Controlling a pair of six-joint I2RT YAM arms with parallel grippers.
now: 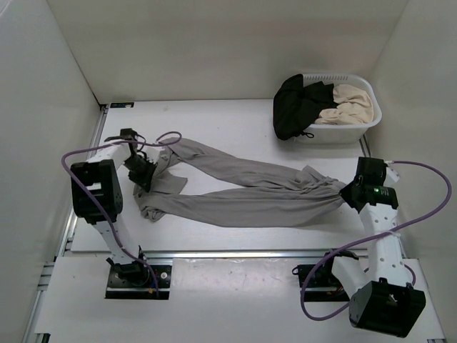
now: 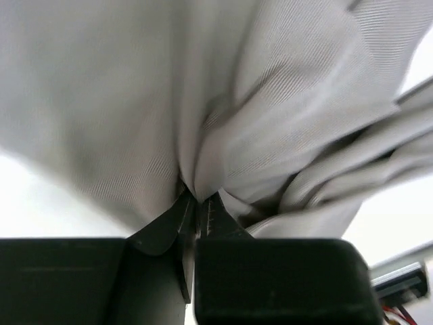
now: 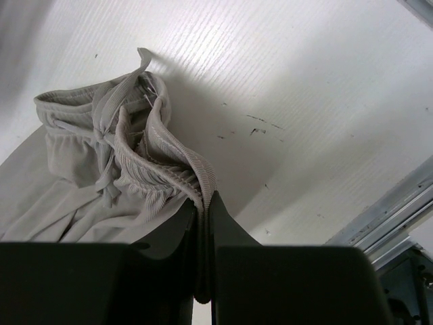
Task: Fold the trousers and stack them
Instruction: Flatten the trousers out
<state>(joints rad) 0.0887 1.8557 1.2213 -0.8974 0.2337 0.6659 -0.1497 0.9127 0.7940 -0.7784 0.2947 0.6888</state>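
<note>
Left hand (image 2: pixel 196 202) pinches fabric near the leg ends, right hand (image 3: pixel 205 198) the ribbed waistband; the trousers (image 1: pixel 235 189) look light and limp, best gripped at such edges.

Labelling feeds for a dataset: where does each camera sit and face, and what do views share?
Top external: above and behind, looking down on the white table; shows left arm, right arm, soft mid-grey fabric trousers.
Left wrist: on that arm, facing along the left tool, shut on the trousers.
Right wrist: likewise, the right tool shut on the waistband.
Shared: all show the trousers.
</note>
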